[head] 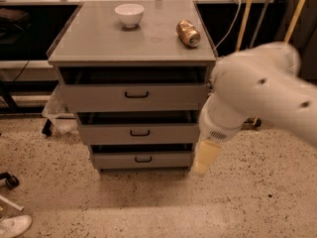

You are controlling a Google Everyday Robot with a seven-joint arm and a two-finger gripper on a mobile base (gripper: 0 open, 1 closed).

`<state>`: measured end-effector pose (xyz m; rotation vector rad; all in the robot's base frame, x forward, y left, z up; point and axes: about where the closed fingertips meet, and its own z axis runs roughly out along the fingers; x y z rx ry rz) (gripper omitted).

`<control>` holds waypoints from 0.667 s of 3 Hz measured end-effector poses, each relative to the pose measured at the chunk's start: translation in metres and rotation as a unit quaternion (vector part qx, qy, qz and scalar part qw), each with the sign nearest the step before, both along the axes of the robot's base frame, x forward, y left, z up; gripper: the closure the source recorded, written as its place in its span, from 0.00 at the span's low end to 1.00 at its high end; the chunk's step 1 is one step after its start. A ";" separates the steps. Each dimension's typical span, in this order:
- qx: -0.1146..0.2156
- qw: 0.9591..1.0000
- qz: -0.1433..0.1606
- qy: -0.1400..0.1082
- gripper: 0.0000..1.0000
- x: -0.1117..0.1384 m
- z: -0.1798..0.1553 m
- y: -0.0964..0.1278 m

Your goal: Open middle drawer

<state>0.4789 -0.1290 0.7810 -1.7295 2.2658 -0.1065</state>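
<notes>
The grey cabinet (131,43) stands in the middle of the view with three stacked drawers. The middle drawer (114,134) has a low grey front and a small black bracket handle (139,132). It stands shut or nearly so, with a dark gap above its front. The taller top drawer (99,97) is above it and the bottom drawer (119,159) below. My white arm (257,90) reaches in from the right and covers the cabinet's right edge. My gripper (203,163), pale yellow, hangs down beside the right ends of the middle and bottom drawers, apart from the handle.
A white bowl (129,14) and a gold can (188,32) lying on its side are on the cabinet top. A clear plastic bin (55,114) sits left of the cabinet. A white shoe (14,225) and a caster wheel (10,181) are at the bottom left. Wooden poles (296,11) stand at the right.
</notes>
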 end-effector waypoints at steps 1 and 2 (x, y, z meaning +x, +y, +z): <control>-0.014 0.999 0.029 0.025 0.00 0.026 -0.125 0.051; 0.009 1.000 0.018 0.000 0.00 0.085 -0.202 0.090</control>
